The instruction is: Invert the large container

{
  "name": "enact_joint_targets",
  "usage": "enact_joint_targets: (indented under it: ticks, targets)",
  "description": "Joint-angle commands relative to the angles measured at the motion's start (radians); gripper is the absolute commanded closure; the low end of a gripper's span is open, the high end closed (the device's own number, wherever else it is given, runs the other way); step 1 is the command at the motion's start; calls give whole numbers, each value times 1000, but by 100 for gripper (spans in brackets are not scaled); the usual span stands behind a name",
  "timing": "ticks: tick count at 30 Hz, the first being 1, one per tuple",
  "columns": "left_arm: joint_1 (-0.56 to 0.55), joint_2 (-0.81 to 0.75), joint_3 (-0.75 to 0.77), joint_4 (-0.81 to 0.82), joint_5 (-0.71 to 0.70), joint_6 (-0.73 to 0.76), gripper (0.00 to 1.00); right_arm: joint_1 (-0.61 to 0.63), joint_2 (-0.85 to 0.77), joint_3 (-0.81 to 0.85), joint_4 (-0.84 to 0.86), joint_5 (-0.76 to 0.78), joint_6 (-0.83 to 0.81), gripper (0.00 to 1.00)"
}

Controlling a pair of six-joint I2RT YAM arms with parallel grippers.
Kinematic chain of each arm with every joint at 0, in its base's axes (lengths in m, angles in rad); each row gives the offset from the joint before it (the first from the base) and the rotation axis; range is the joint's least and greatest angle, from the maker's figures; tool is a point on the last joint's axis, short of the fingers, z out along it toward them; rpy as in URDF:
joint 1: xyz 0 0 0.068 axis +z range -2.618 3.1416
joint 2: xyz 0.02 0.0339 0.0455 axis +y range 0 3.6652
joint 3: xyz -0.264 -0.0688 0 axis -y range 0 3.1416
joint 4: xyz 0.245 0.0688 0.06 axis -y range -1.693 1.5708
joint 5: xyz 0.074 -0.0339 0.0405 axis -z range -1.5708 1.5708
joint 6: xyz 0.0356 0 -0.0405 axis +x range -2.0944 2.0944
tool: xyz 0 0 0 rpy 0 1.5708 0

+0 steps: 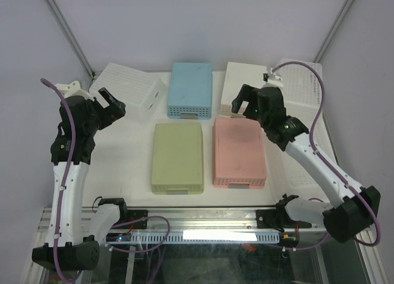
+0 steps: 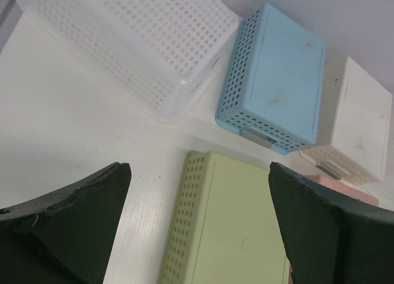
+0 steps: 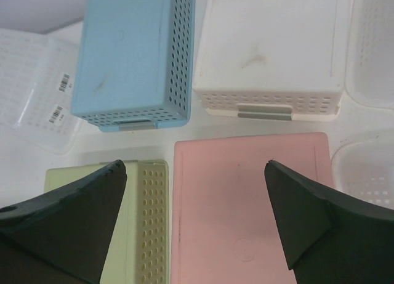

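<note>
A large white perforated container (image 1: 128, 90) lies at the back left, its flat perforated face up in the left wrist view (image 2: 141, 44). Another large white perforated container (image 1: 313, 121) lies along the right edge, partly under my right arm; its rim shows in the right wrist view (image 3: 369, 56). My left gripper (image 1: 111, 104) hovers open and empty just in front of the back-left container, with its jaws wide apart (image 2: 200, 198). My right gripper (image 1: 241, 103) hovers open and empty above the far end of the pink container (image 3: 194, 198).
Four smaller containers lie bottom up in the middle: blue (image 1: 191, 90), white (image 1: 243, 87), green (image 1: 178, 158) and pink (image 1: 239, 151). A metal rail (image 1: 203, 225) runs along the near edge. The enclosure walls stand close on both sides.
</note>
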Motion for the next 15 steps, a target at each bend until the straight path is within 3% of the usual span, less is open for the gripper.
enact_joint_targets:
  ticks: [1,7,15]
  targets:
    - [8,-70,-33,131,3,20,1,-5,-181,-214,440,87,-16,1]
    - [8,-101,-65,161,1,30,1,-5,-335,-464,758,120,-36,1]
    - [8,-102,-84,181,20,19,1,-5,-318,-415,682,156,-74,1]
